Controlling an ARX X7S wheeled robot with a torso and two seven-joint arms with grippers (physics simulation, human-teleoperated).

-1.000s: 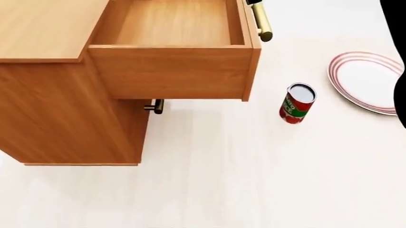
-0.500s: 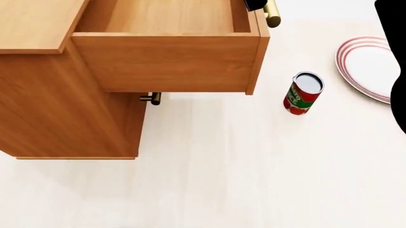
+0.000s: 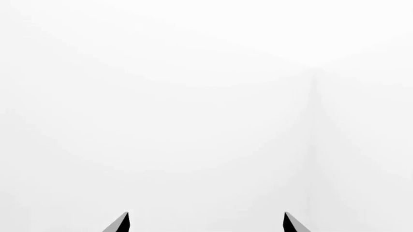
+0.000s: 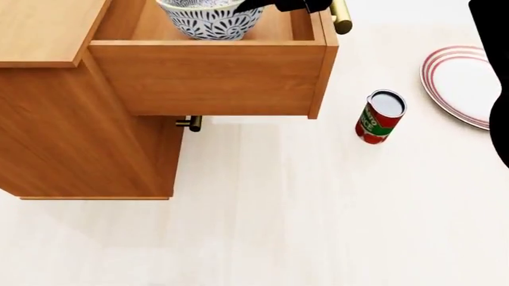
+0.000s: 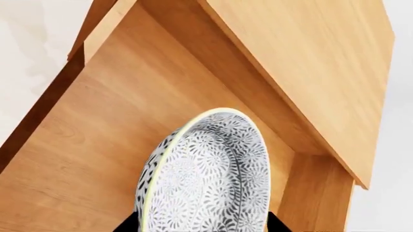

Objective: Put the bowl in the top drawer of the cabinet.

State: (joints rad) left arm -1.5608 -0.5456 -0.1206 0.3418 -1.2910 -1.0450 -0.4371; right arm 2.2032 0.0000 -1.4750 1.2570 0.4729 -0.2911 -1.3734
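Your right gripper (image 5: pixel 201 227) shows only two dark fingertips (image 5: pixel 129 224) at the edge of its wrist view, one on each side of the bowl (image 5: pixel 206 174), so you appear to be clamped on its rim, though the contact itself is cut off by the frame. In the head view the same gripper (image 4: pixel 275 6) is a dark shape at 12 o'clock, touching the bowl (image 4: pixel 208 18) from its 3 o'clock side.

Your left gripper (image 3: pixel 206 224) shows two dark fingertips (image 3: pixel 119 223) spread well apart over blank white, holding nothing.

You have one bowl, and it sits over the inside of the top drawer (image 4: pixel 207 77), which is pulled out of the cabinet (image 4: pixel 71 119). In the head view its mouth faces roughly up and its patterned wall faces you; in the right wrist view the rim (image 5: pixel 193 121) reads as a tilted oval, long axis running away from the fingers. Whether it rests on the drawer floor (image 5: pixel 84 145) or hangs just above it, you cannot tell.

Count the rest: one cabinet, two drawers, two brass handles, the upper handle (image 4: pixel 341 18) at 1 o'clock and the lower handle (image 4: pixel 191 123) peeking out beneath the drawer. One red can (image 4: pixel 379 116) stands upright at 3 o'clock on the pale floor (image 4: pixel 318 226), well apart from the drawer. One red-ringed plate (image 4: pixel 461 83) lies beyond it, near the can but not touching.
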